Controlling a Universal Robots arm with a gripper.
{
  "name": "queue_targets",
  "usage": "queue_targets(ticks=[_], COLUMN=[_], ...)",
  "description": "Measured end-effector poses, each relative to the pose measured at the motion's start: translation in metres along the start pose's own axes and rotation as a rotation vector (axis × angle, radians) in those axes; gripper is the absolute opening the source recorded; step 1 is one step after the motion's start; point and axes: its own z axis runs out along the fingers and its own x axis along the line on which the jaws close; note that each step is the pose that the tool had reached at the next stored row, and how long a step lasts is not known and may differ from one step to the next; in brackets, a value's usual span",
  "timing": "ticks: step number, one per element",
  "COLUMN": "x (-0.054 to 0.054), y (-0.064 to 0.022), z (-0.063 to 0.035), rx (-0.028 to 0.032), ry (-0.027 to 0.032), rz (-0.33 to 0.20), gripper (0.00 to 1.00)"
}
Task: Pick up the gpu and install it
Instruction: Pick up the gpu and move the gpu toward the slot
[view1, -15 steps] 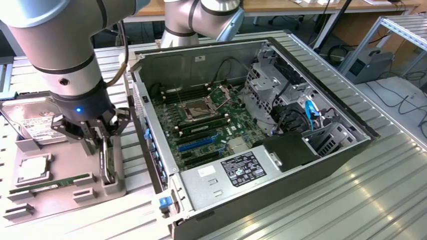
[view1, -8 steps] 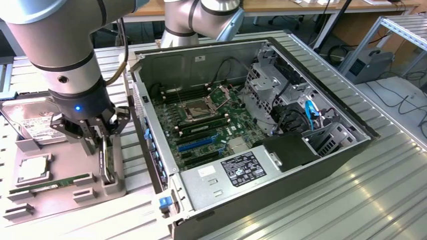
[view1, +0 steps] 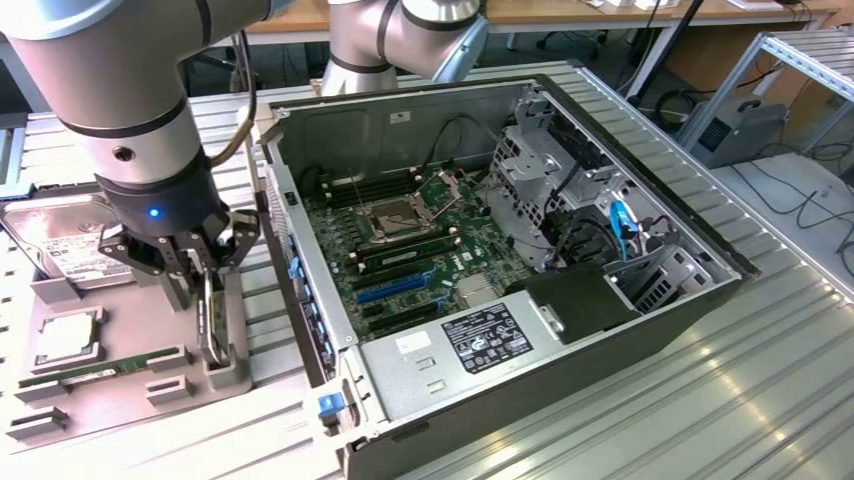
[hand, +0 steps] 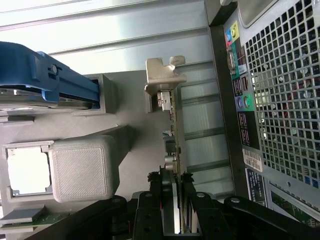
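The claw (view1: 198, 298) (hand: 172, 179) is clamped on the one gpu (view1: 214, 322) (hand: 173, 127). Its two black fingers (hand: 151, 202) press on either face of the thin card, which stands on edge between them. In the wrist view the card runs straight out from the claw and ends in one silvery metal bracket (hand: 162, 76). It is seen edge-on there, so its faces cannot be made out.

Below the claw, the card's lower edge sits in one grey holder (view1: 224, 378). Whether that edge is touching the slot is hard to tell. The holder is part of one grey tray (view1: 127, 405).

On the tray, to the exterior view's left of the claw, lie one green memory stick (view1: 104, 366) and one processor chip (view1: 67, 340). Further off on that side is one hard drive (view1: 60, 242), partly covered by the arm (view1: 127, 110). The wrist view shows one blue rail (hand: 47, 75) on the drive, cut off at the picture's edge.

Just to the exterior view's right of the claw stands one open computer case (view1: 561, 330). Tray and case both rest on the ribbed metal worktop (view1: 761, 400).
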Motion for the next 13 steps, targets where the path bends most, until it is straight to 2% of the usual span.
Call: queue_targets(ticks=[13], x=[-0.0001], y=[0.0007], z=[-0.0068], rx=[0.0034], ry=[-0.0006], rz=[0.000], gripper=[0.28])
